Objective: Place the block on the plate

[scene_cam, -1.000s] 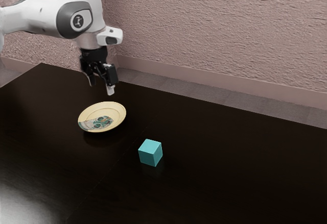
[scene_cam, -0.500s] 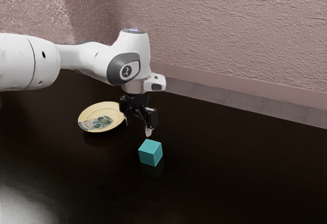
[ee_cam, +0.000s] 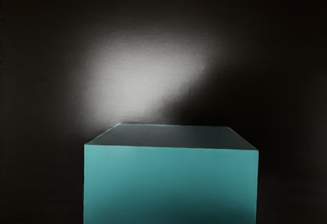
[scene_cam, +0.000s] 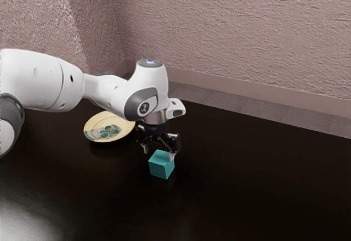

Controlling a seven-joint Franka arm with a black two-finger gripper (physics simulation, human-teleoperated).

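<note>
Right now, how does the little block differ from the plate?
The block is a plain teal cube with flat faces, while the plate is round and pale yellow with a patterned patch. The plate is clearly wider than the block. The block sits just beneath my open gripper; the plate lies nearer the exterior view's left. Both rest on the dark table.

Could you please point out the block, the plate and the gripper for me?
Block (ee_cam: pixel 171 183): wrist view, on its bright teal side face.
Plate (scene_cam: pixel 109 132): exterior view, on the patterned part of its surface.
Gripper (scene_cam: pixel 159 155): exterior view, midway between its fingertips.
</note>
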